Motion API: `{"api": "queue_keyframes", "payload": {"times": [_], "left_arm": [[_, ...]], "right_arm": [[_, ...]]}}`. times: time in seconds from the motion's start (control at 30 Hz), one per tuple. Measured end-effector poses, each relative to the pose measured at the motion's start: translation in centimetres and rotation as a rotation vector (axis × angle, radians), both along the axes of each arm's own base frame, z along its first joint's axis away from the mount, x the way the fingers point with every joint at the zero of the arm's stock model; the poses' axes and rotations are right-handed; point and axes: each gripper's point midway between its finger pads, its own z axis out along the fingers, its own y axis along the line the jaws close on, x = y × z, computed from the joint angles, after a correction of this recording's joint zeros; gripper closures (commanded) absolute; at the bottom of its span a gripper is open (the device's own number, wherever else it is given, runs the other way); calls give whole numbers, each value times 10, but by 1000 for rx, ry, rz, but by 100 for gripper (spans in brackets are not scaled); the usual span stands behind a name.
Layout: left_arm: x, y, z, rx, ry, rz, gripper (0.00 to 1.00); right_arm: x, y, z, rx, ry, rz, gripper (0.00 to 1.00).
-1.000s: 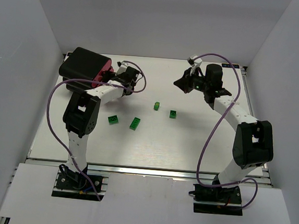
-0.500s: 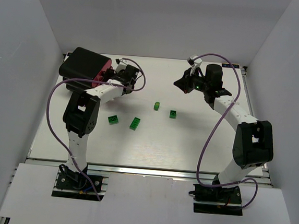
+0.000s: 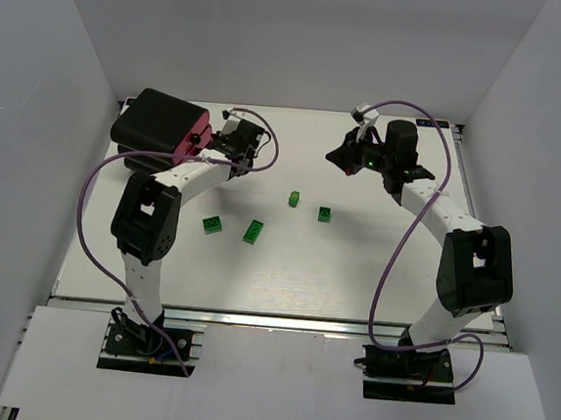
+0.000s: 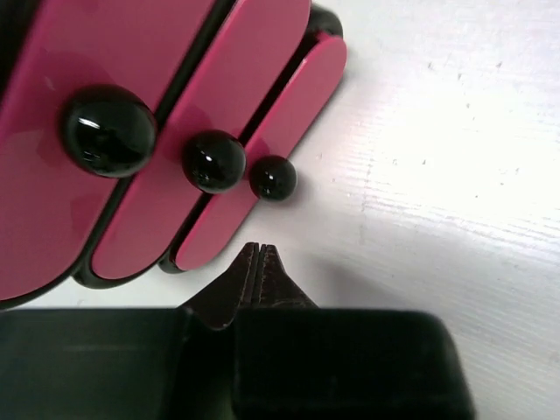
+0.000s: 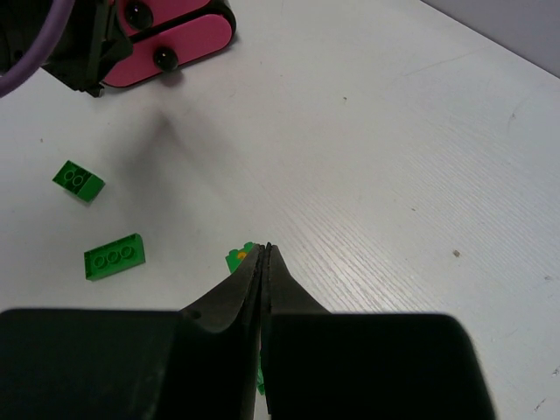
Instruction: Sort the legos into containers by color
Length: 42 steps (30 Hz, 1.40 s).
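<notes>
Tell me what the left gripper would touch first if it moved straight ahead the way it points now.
Probably the front of the pink drawer nearest the table, close to its small black knob. The shut left gripper points straight at it, though depth is unclear.

Magenta-pink drawers [image 4: 262, 79], glossy black knobs [image 4: 213, 161], green legos [image 3: 254, 231], white table [image 3: 354, 266]
</notes>
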Motion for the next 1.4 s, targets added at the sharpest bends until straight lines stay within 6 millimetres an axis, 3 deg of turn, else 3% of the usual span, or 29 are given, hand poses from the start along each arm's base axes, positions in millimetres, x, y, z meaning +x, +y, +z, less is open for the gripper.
{"api": "queue_keyframes", "payload": {"times": [0.1,0.13,0.17,0.27,0.47,0.73,1.0,1.4], "left_arm": [[-3,0,-13,-6,28,14,92],[-4,1,-18,1,41,22,84],[-3,1,-23,9,50,32,67],[0,3,-45,44,77,66,50],[-7,16,-79,127,127,137,38],[1,27,-72,177,49,230,36],[6,36,-77,199,31,269,35],[24,34,-81,198,-25,299,39]], "right_arm": [[0,0,0,0,0,0,100],[0,0,0,-1,0,0,100],[0,0,0,-1,-1,0,100],[0,0,0,-3,-3,1,100],[0,-1,-1,-8,-5,3,100],[3,-6,-2,-23,-5,-3,100],[14,-11,9,-25,-22,-16,100],[16,-12,14,-26,-25,-20,100]]}}
